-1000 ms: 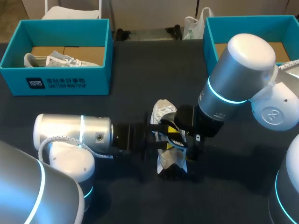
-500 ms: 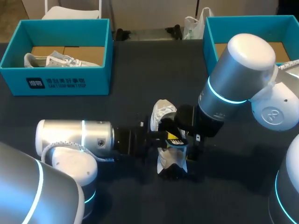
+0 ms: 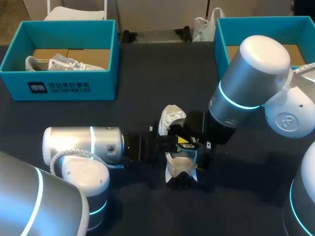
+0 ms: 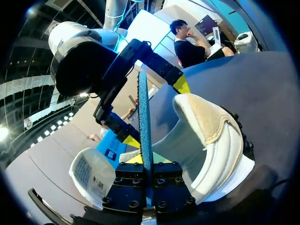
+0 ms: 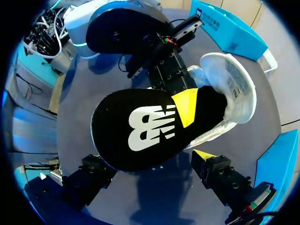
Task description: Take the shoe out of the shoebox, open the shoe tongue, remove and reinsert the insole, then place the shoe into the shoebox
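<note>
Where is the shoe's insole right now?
Mid-table in the head view: the black insole is held on edge over the white shoe by the left gripper, with the open right gripper straddling it.

Matt insole (image 5: 140, 136) (rough blue underside); shoe (image 4: 220, 154) with fleecy cloth lining.

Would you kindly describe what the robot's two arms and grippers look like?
Both the left arm and right arm are thick silver cylinders with glowing cyan rings, rounded white joint caps and pale cables looping outside. The right one's cap bears a round embossed mark. The left gripper and right gripper are black, bolted blocks with yellow tips.
</note>
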Tool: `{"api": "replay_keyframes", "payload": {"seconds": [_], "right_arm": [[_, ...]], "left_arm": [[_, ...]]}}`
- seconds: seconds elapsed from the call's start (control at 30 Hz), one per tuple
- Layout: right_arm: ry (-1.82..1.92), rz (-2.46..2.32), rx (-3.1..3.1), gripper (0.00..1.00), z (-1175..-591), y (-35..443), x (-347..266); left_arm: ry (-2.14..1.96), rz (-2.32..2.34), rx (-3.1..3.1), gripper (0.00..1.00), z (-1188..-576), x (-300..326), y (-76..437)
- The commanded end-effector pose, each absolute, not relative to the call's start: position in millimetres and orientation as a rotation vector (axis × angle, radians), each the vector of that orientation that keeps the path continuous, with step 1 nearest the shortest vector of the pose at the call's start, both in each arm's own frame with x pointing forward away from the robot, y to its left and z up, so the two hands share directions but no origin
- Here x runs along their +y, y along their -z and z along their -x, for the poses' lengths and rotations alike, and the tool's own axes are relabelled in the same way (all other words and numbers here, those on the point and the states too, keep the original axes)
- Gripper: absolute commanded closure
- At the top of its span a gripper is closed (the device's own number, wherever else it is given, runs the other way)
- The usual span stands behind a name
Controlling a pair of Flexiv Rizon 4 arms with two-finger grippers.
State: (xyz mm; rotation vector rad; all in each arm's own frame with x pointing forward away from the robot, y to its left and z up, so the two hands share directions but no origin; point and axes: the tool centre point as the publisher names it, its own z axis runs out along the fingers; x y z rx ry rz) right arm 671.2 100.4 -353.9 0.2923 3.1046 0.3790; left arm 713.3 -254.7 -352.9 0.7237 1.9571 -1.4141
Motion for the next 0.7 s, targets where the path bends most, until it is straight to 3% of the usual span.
{"api": "replay_keyframes", "payload": {"seconds": [0.03,0.47,0.5,0.53,0.7], "right_arm": [[-0.375,-0.294,3.102,0.00,-670.6,355.0,101.5],[-0.375,-0.294,3.102,0.00,-670.6,355.0,101.5],[-0.375,-0.294,3.102,0.00,-670.6,355.0,101.5],[-0.375,-0.294,3.102,0.00,-670.6,355.0,101.5],[-0.375,-0.294,3.102,0.00,-670.6,355.0,101.5]], "left_arm": [[1.418,-0.724,1.966,0.73,-708.2,-249.3,342.8],[1.447,-0.787,1.934,0.74,-682.6,-244.8,317.4],[1.444,-0.793,1.933,0.76,-682.0,-245.1,317.6],[1.444,-0.795,1.933,0.97,-681.5,-246.3,318.8],[1.410,-0.828,1.925,1.00,-685.1,-253.9,330.3]]}}
